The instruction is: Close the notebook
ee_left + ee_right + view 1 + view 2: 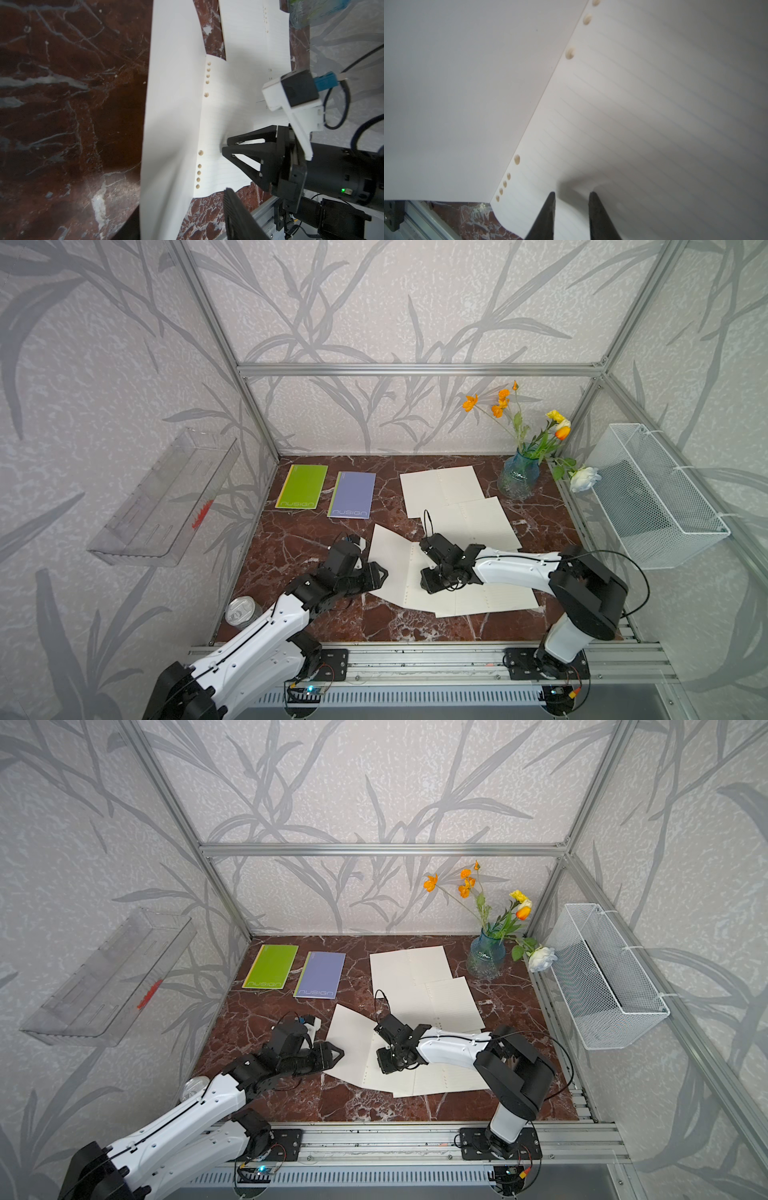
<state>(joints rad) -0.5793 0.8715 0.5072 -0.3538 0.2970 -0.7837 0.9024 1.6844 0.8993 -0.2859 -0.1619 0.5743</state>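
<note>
Worktop — red-brown marble, white-veined; beside the blue vase, cream ruled notebook; green and lilac covers.

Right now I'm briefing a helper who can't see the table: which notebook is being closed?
On the marble table, skip the closed green notebook and purple notebook at the back. Of four open white notebooks, it is the leftmost one, between both grippers; alone, its blank cover is lifted.

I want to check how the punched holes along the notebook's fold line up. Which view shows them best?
The right wrist view: the punched holes run large and sharp beside the fold, by the lined page. The left wrist view shows the row smaller. In both top views they are tiny dots.
</note>
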